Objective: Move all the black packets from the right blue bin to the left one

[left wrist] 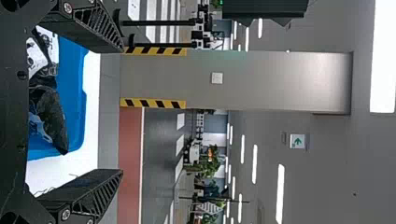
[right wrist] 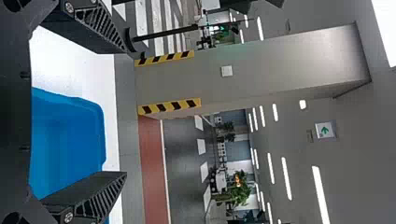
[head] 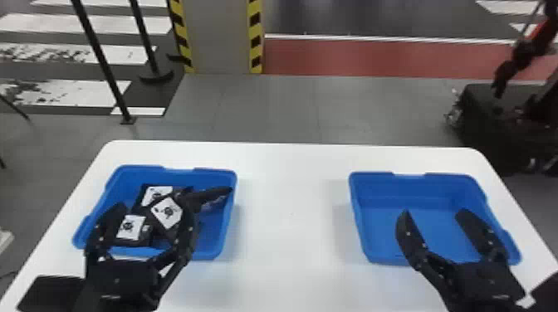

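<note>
- My black two-fingered left gripper (head: 153,203) is spread wide.
- The flat black packets with white labels (head: 167,212) lie below it, overlapping in the left blue plastic bin (head: 228,220); that arm is nearer.
- My black right gripper (head: 434,211), also wide, is at the right blue plastic bin (head: 358,224), well apart from them.
- Transfer looks done; I'd back upward, off the heap.
</note>
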